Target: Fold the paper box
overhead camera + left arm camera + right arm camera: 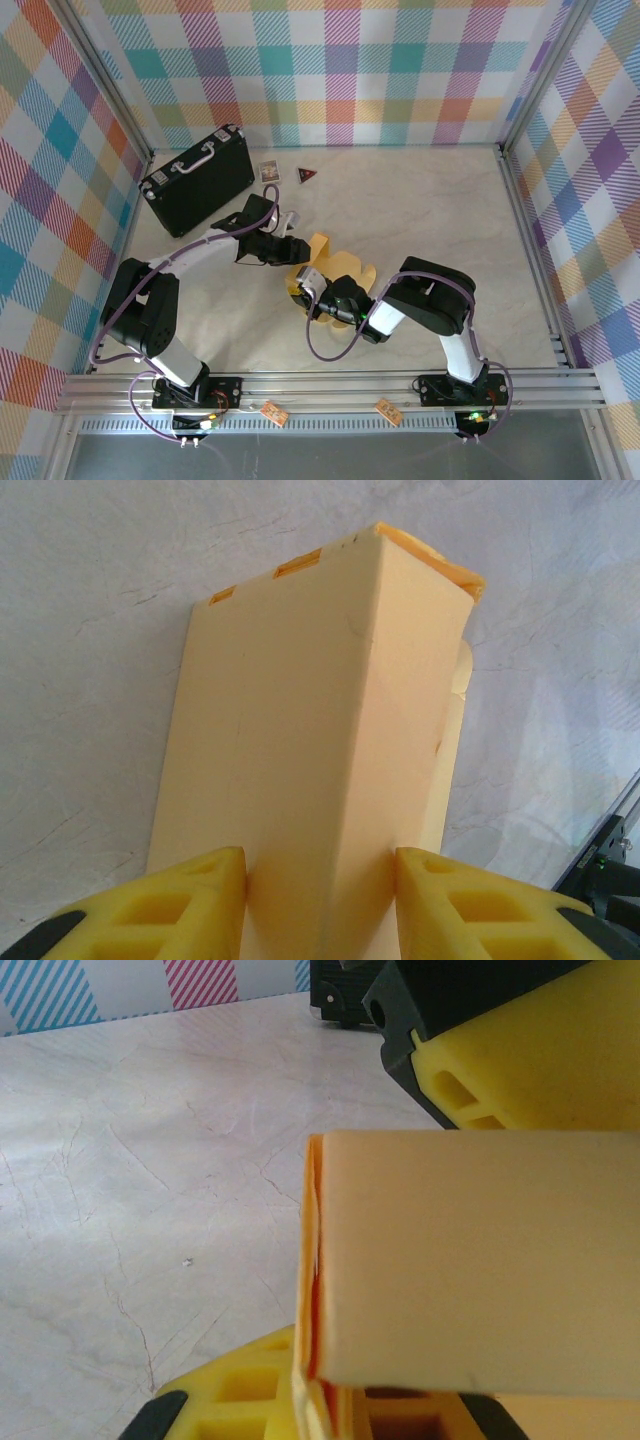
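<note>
The paper box [335,262] is mustard-yellow cardboard, partly folded up, and sits at the middle of the table between the two arms. My left gripper [294,252] reaches it from the left. In the left wrist view its yellow fingers [215,890] are on both sides of a folded corner of the paper box [310,730], but the left gripper [320,870] is not shut on it. My right gripper [312,288] comes in from the right side. It [335,1405] pinches a thin layered wall of the paper box [480,1260]. A left finger [520,1070] shows just beyond.
A black hard case [197,180] with a pale handle lies at the back left. A small card [268,172] and a dark triangle [307,176] lie beside it. Plaid walls surround the table, and a metal rail [330,385] runs along the front edge.
</note>
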`<state>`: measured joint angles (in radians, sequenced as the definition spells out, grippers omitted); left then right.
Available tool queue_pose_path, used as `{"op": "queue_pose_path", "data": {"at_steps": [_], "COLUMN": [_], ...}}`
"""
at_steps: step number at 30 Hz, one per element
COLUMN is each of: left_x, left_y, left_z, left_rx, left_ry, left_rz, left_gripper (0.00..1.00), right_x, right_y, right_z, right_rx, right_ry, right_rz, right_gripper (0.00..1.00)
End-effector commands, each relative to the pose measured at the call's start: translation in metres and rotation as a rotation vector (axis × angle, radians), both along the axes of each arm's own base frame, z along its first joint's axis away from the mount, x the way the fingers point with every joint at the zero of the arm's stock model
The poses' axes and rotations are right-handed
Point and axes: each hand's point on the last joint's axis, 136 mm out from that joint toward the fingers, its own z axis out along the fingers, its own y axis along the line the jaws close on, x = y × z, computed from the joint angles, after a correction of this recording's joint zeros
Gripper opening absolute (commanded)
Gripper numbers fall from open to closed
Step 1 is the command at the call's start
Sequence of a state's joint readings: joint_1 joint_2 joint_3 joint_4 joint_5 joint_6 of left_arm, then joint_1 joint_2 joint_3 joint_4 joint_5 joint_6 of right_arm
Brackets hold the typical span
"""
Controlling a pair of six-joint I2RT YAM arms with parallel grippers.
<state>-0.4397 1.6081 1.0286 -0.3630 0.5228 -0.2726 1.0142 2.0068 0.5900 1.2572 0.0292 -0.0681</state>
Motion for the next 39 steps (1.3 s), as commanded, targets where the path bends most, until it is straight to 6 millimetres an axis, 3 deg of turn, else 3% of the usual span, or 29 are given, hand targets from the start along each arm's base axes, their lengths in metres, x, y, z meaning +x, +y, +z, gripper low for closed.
{"op": "queue_pose_path", "data": {"at_steps": [1,3,5,13,18,20,24,30,35,39], "left_x": [-0.025,-0.026,-0.025,-0.024,-0.024,-0.024,-0.025,-0.022,-0.023,-0.023], "left_y": [0.02,0.02,0.02,0.019,0.02,0.02,0.023,0.022,0.026,0.024], "left_z": [-0.031,-0.032,-0.031,-0.031,-0.031,-0.031,-0.032,-0.033,-0.035,-0.033], "left_rx": [0.103,0.106,0.108,0.105,0.107,0.109,0.12,0.127,0.145,0.138], "left_ry": [0.132,0.134,0.133,0.132,0.133,0.128,0.126,0.128,0.13,0.125], "left_rz": [0.025,0.025,0.025,0.025,0.025,0.022,0.026,0.022,0.027,0.025], "left_gripper": [0.41,0.41,0.41,0.41,0.41,0.41,0.41,0.41,0.4,0.4], "right_x": [0.0,0.0,-0.003,-0.021,-0.025,-0.023,-0.001,0.014,0.058,0.098], "right_y": [-0.005,-0.008,-0.01,-0.038,-0.059,-0.066,-0.101,-0.155,-0.193,-0.199], "right_z": [0.001,0.001,0.0,-0.007,0.012,0.022,0.03,0.053,0.061,0.052], "right_rx": [-0.013,-0.028,-0.043,-0.117,-0.124,-0.134,-0.226,-0.113,-0.044,-0.04], "right_ry": [-0.017,-0.007,0.005,0.053,0.07,0.129,0.297,0.462,0.658,0.79], "right_rz": [-0.001,-0.005,0.006,0.006,-0.023,-0.041,-0.221,-0.374,-0.454,-0.458], "right_gripper": [0.12,0.28,0.35,0.46,0.5,0.57,0.59,0.6,0.61,0.57]}}
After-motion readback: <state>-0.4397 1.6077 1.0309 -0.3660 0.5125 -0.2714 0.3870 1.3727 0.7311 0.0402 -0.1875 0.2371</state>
